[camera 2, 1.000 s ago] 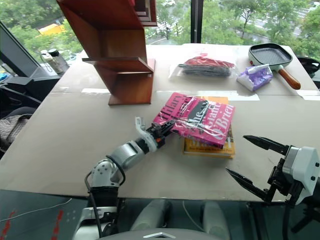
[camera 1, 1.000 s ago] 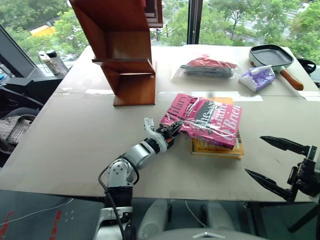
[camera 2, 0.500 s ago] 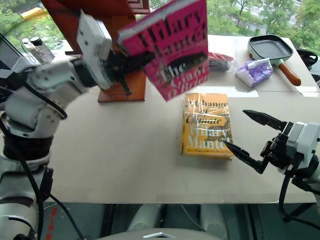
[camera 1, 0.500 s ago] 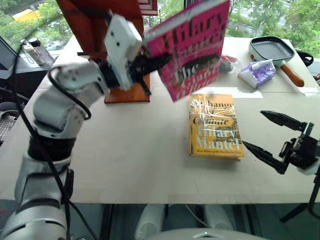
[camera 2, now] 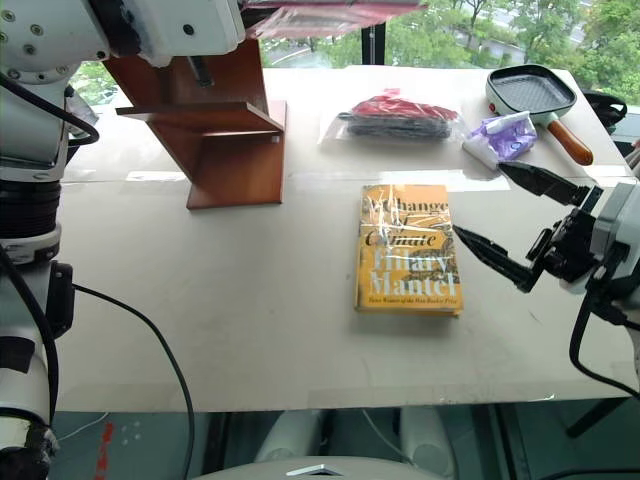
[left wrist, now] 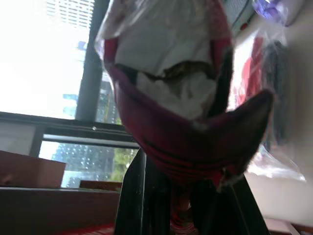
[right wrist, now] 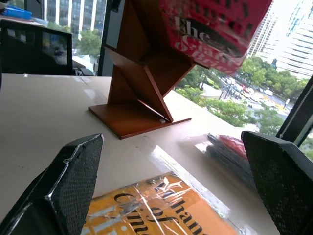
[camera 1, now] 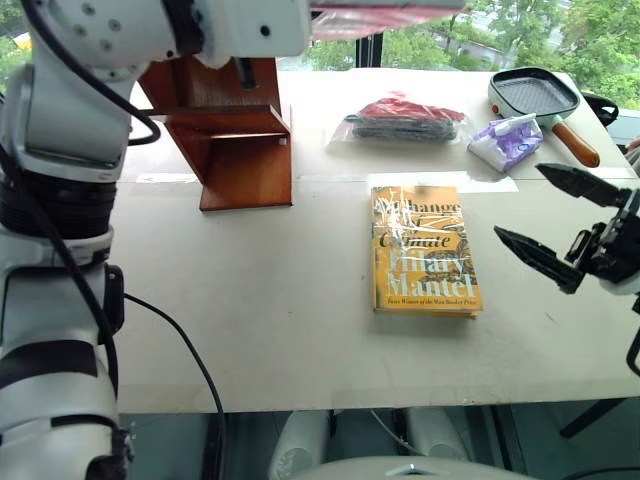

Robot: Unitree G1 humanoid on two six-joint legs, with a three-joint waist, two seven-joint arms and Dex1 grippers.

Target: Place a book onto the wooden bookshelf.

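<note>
- The book point(right wrist: 215, 27) is up in the air – high over the table point(camera 1: 250, 310), held just in front of the wooden bookshelf point(camera 1: 235, 140), its lower edge peeking in at the top of the head view.
- From the right wrist camera its magenta cover faces down toward the table and is tilted; which way its long axis runs I cannot tell from these views.
- The left gripper point(left wrist: 183, 215) is clamped on the book's edge, fingers pinched tight on the wrapped cover.
- The right gripper point(camera 1: 560, 220) hangs spread wide and empty just past the right side of the yellow-orange book point(camera 1: 423, 250).
- That yellow-orange book lies flat – long axis running away from the robot, title end toward the far side.
- Count: 2 books, 1 pink and 1 yellow-orange; 1 bookshelf.
- Also 1 grill pan point(camera 1: 535, 97), 1 purple packet point(camera 1: 510, 141) and 1 clear bag of red and dark items point(camera 1: 402, 120), all along the far edge.
</note>
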